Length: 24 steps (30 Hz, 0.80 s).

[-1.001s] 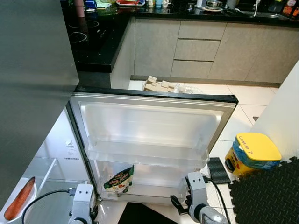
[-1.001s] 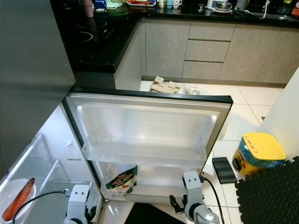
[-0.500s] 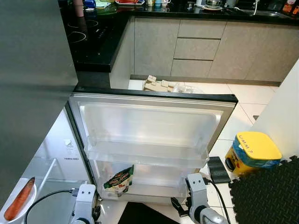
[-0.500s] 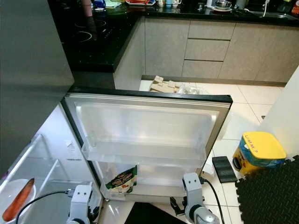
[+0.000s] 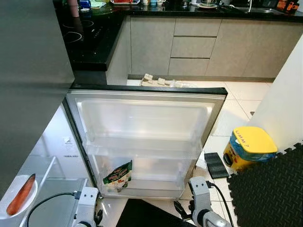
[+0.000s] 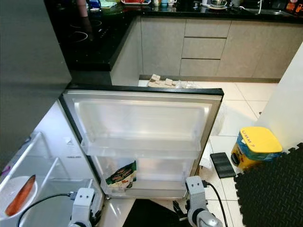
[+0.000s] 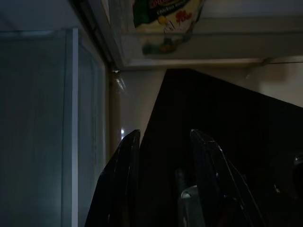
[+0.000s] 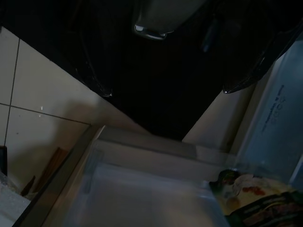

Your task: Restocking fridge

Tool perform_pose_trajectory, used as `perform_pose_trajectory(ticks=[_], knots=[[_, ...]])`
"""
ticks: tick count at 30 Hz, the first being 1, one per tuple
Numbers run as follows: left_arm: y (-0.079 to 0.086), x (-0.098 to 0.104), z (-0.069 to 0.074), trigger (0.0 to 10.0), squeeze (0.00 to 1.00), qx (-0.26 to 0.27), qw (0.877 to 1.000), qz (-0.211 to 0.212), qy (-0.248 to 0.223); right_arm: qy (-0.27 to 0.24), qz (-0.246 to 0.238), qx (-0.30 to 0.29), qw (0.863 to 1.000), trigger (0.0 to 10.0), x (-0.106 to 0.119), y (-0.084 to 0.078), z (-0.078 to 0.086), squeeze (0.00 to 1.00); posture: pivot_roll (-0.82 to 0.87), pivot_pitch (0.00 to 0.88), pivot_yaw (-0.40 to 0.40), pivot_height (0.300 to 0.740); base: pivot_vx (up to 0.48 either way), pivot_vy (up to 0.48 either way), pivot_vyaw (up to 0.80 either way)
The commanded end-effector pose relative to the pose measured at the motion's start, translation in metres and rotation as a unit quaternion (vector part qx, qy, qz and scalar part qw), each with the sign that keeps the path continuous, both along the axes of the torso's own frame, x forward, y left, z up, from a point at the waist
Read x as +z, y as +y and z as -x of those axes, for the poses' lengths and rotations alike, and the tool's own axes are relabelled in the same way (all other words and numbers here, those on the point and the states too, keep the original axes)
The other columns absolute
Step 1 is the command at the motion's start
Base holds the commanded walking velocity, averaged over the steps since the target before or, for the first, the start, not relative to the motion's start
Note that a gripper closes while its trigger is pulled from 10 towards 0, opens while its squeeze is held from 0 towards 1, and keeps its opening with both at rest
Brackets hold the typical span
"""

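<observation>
Fridge door [image 5: 142, 118] stands open; a green packet [image 5: 117, 173] sits in its lower shelf, a carrot [image 5: 20, 194] on a plate inside the fridge. Left gripper [image 7: 163, 142] and right gripper [image 8: 165, 90] hang low, fingers spread, empty.

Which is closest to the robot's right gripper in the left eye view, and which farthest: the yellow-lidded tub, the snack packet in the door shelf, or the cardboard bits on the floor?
From the right gripper:
1. Yellow-lidded tub, on the floor to its right; snack packet, in the door's lower shelf to its left. These two are too close to call.
2. Cardboard bits, far off by the cabinets.
</observation>
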<state>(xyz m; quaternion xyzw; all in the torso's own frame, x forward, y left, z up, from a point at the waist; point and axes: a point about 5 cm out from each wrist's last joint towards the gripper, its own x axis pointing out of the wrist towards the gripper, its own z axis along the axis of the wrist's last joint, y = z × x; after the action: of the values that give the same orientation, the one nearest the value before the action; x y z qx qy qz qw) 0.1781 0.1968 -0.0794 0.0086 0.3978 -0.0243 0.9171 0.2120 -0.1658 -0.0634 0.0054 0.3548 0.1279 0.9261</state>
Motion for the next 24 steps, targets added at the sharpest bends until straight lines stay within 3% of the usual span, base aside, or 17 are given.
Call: perform_pose_trajectory(ticks=[1,18,24], knots=[[0.0054,-0.0005,0.0023,10.0,0.0,-0.002,1.0,-0.005,0.007,0.01,0.004,-0.003,1.0,10.0,-0.0029,-0.0022,0.0047,0.0,-0.08,0.0,-0.041,0.738,-0.401,0.0,0.0],[0.0062,-0.002,0.0055,10.0,0.0,-0.001,1.0,-0.006,0.013,0.004,0.003,-0.001,1.0,10.0,-0.0013,-0.0023,0.0025,0.0,-0.08,0.0,-0.043,0.738,-0.401,0.0,0.0],[0.006,-0.0018,0.0048,10.0,0.0,0.0,1.0,-0.01,0.013,0.002,0.004,-0.001,1.0,10.0,-0.0007,-0.0026,0.0015,0.0,-0.08,0.003,-0.039,0.738,0.0,0.0,0.0]])
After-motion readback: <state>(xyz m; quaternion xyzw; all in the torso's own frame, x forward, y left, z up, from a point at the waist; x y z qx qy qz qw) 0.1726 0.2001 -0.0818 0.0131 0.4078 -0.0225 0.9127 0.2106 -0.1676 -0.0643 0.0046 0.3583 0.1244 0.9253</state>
